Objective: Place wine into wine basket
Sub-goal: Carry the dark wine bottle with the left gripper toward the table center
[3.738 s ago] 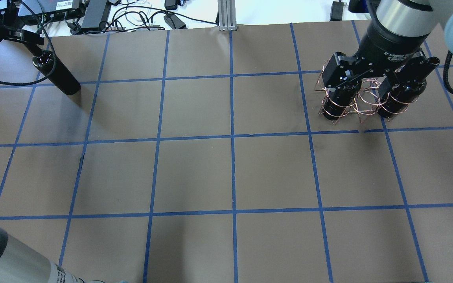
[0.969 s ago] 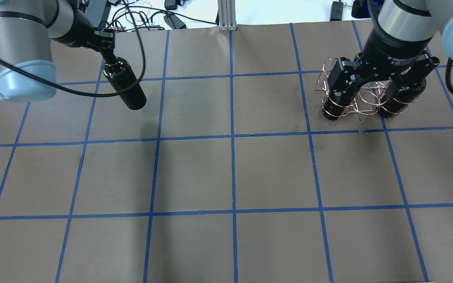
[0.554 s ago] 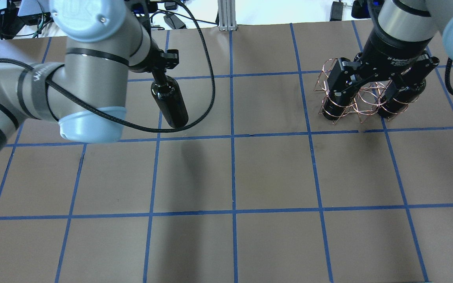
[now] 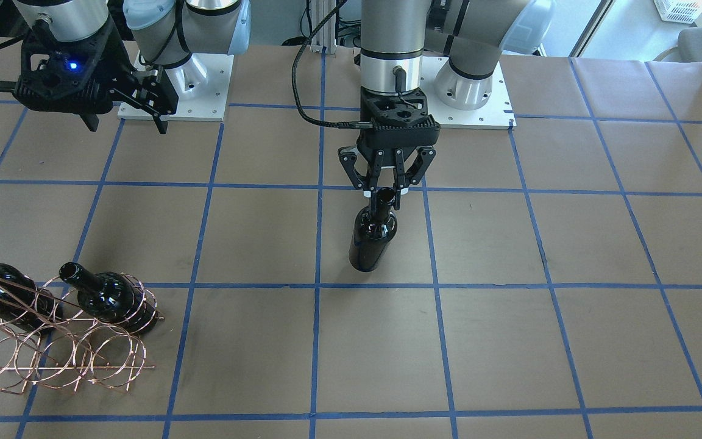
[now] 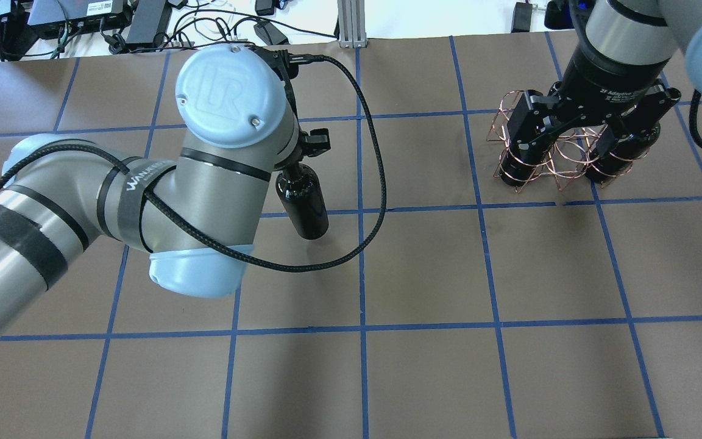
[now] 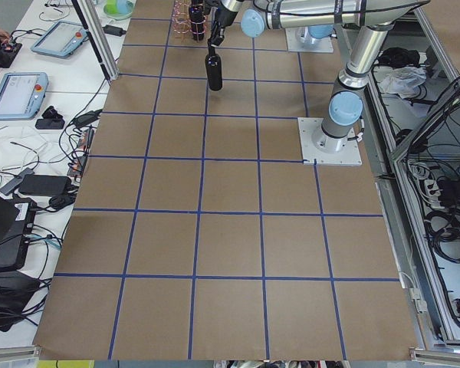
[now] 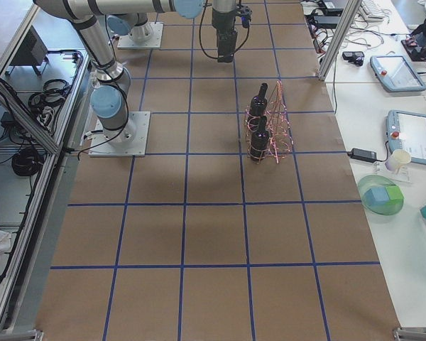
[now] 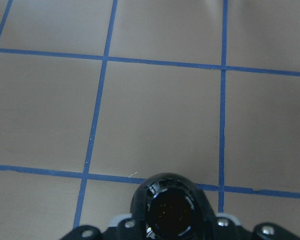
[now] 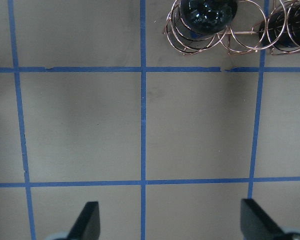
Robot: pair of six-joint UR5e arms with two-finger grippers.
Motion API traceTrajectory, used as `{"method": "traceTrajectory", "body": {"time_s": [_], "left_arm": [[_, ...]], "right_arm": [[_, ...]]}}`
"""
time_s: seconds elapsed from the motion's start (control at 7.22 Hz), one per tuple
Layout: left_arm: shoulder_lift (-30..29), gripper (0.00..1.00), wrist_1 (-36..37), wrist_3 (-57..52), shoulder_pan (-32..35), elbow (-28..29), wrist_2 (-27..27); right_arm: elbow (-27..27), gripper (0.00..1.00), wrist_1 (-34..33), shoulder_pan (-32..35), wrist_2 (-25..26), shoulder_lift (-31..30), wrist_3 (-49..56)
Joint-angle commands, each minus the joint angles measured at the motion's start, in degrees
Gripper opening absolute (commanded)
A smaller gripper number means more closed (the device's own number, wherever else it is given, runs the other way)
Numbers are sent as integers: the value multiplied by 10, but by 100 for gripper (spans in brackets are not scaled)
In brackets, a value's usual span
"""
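Note:
My left gripper [image 4: 387, 190] is shut on the neck of a glossy black wine bottle [image 4: 373, 236] and holds it upright over the middle of the table. The bottle also shows in the overhead view [image 5: 304, 206], and its open mouth shows in the left wrist view [image 8: 169, 210]. The copper wire wine basket [image 4: 52, 350] stands at the table's right end and holds two alike bottles [image 4: 110, 297] [image 4: 5, 300]. My right gripper [image 5: 570, 137] hovers open and empty beside the basket [image 5: 547, 155]. Its spread fingers [image 9: 89, 222] frame bare table in the right wrist view.
Brown paper with a blue tape grid [image 5: 424, 268] covers the table. My left arm's elbow [image 5: 229, 110] hangs over the left half. Cables and power bricks [image 5: 144, 24] lie past the far edge. Tablets and a cup [image 7: 405, 135] sit on a side bench.
My left arm has carried the bottle from the far left corner rightward to the table's middle. The right gripper stays open beside the basket, almost unmoved.

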State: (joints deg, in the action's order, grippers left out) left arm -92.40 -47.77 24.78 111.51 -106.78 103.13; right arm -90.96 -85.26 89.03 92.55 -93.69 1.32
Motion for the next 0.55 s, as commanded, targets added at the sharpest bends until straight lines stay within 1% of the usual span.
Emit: {"method": "traceTrajectory", "body": {"time_s": [0.0, 0.14, 0.28, 0.42], "left_arm": [[-2, 0, 17, 4, 17, -3, 33], [-7, 0, 26, -6, 0, -3, 35], [-12, 0, 40, -54, -22, -2, 30], [-29, 0, 71, -59, -31, 0, 27]], "right_arm": [[0, 100, 0, 0, 0, 1, 1], [0, 100, 0, 0, 0, 1, 1], [-1, 100, 0, 0, 1, 1, 1], [-1, 100, 0, 0, 0, 1, 1]]}}
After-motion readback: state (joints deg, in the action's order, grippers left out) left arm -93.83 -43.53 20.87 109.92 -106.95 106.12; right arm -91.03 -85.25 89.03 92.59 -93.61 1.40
